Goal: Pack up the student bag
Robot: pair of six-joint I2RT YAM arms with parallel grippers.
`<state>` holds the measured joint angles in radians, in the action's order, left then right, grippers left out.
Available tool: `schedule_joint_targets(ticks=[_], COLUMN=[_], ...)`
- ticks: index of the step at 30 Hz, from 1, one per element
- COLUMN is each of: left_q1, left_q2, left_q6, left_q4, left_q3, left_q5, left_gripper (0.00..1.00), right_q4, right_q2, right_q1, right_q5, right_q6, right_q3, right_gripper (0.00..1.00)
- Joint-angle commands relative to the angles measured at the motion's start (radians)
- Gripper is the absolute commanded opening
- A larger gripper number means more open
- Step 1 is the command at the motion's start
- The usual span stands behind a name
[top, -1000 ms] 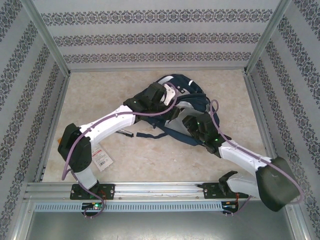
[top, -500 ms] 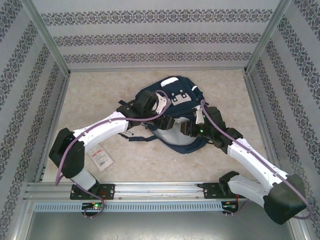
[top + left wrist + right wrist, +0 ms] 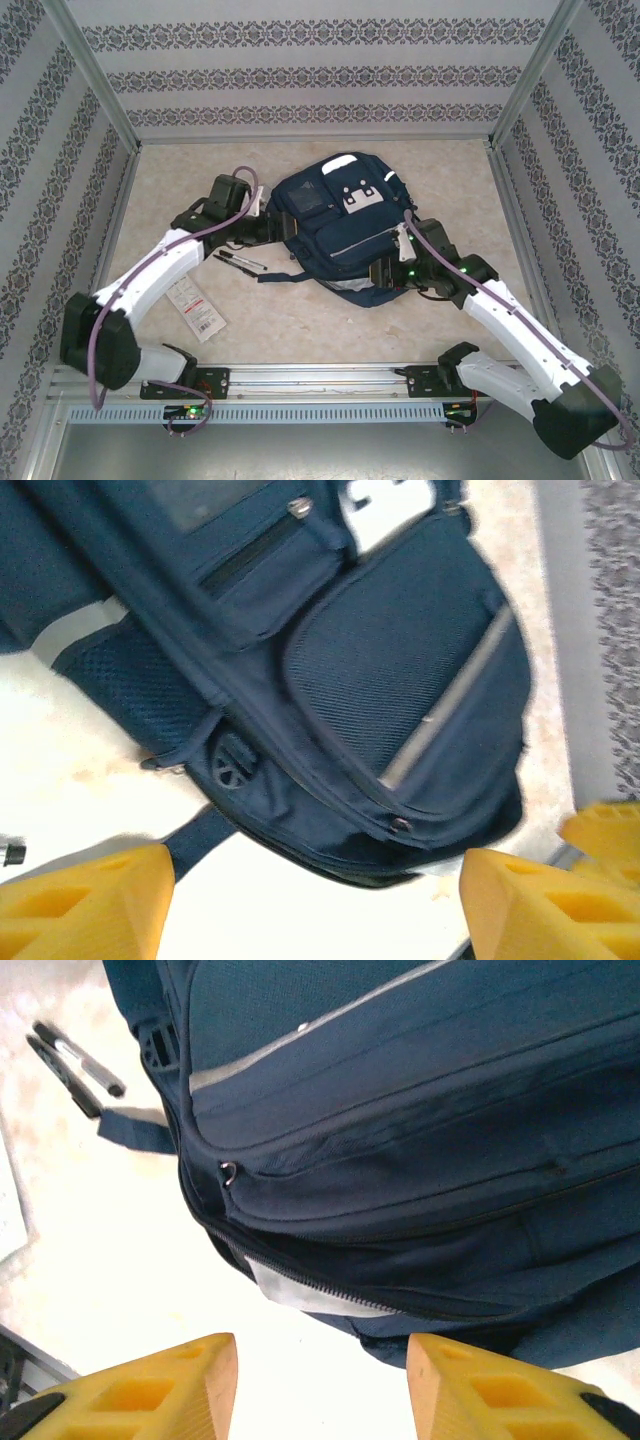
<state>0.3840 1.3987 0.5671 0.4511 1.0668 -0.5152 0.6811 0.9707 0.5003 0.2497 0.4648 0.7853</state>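
Left gripper (image 3: 310, 905): we read the jaws as spread wide with nothing between them, the wrist camera looking past both yellow fingers onto the student bag (image 3: 400, 680). Right gripper (image 3: 320, 1370): jaws also parted and empty, poised just off the bag's near end, where a zipper (image 3: 300, 1295) gapes slightly and shows pale lining. In the overhead view the bag lies flat on the table (image 3: 180, 180) with its front pockets up, between the two grippers; the left one is at its left flank, the right at its near-right corner. We judge this flanking pose lets one arm steady or lift the fabric while the other works the opening. Two pens (image 3: 238, 260) lie just beside the bag's left strap, and a leaflet (image 3: 195, 310) nearer the left arm, both unpacked. We cannot tell whether either finger touches the fabric.
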Motion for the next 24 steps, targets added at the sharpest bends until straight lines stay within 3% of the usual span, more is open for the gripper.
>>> schedule_joint_targets(ticks=[1, 4, 7, 12, 16, 22, 24], left_q1=[-0.006, -0.024, -0.032, -0.03, -0.019, 0.01, 0.022], left_q2=[0.133, 0.232, 0.303, 0.388, 0.44, 0.436, 0.411], left_q6=[0.096, 0.149, 0.211, 0.292, 0.306, 0.277, 0.283], left_q4=[0.038, 0.048, 0.042, -0.1, -0.16, -0.159, -0.166], left_q3=[0.042, 0.086, 0.108, 0.102, 0.11, 0.099, 0.084], left_q5=[0.053, 0.12, 0.188, 0.17, 0.149, 0.158, 0.14], left_gripper=[0.79, 0.79, 0.79, 0.72, 0.54, 0.06, 0.02], right_q4=[0.004, -0.022, -0.103, -0.225, -0.272, -0.381, -0.436], right_q2=[0.059, 0.113, 0.137, 0.191, 0.244, 0.299, 0.344], right_q1=[0.072, 0.125, 0.155, 0.187, 0.185, 0.111, 0.053], right_q5=[-0.119, -0.206, -0.21, -0.251, -0.334, -0.451, -0.428], right_q6=[0.046, 0.098, 0.164, 0.254, 0.308, 0.279, 0.244], right_q3=[0.045, 0.051, 0.015, -0.042, -0.068, -0.122, -0.128], right_gripper=[0.52, 0.53, 0.53, 0.53, 0.47, 0.32, 0.3])
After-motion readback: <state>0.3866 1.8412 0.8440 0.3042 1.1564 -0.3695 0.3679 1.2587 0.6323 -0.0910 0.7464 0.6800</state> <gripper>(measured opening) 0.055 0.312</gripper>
